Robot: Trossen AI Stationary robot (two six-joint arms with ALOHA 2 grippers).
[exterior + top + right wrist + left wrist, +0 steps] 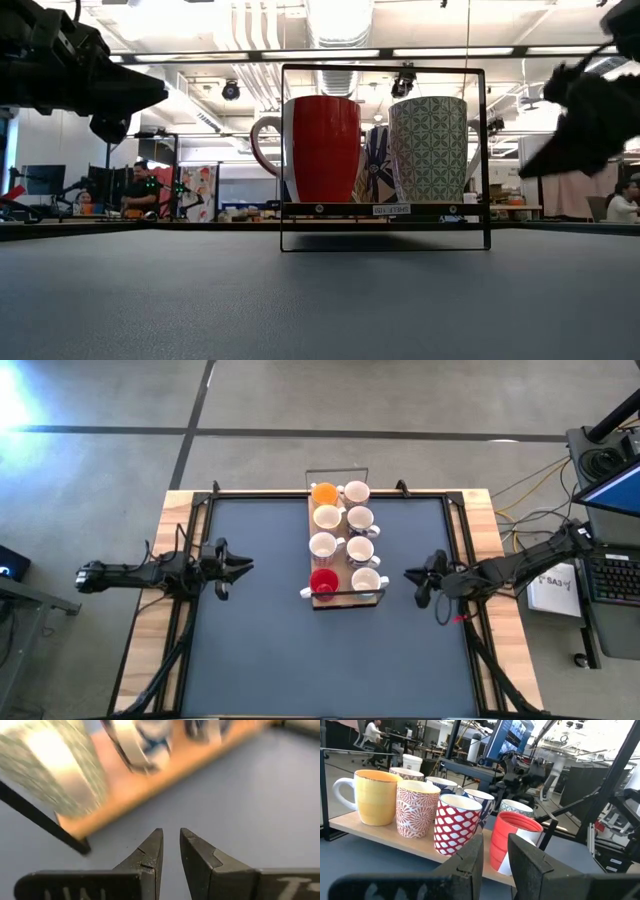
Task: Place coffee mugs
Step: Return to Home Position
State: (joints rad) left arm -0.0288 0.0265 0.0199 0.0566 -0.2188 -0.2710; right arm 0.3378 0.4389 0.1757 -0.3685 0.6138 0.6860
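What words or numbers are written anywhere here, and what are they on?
"SA3", as far as it reads: on the white box beside the table's right edge.
Small white label on the wooden shelf board's front edge: too small to read.
Pale letters on the right gripper's dark body: cut off, unreadable.

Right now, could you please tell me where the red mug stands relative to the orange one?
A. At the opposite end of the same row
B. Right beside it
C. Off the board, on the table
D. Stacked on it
A: from above, the red mug and the orange mug stand at opposite ends of one row on the board, with a white mug and another between them.
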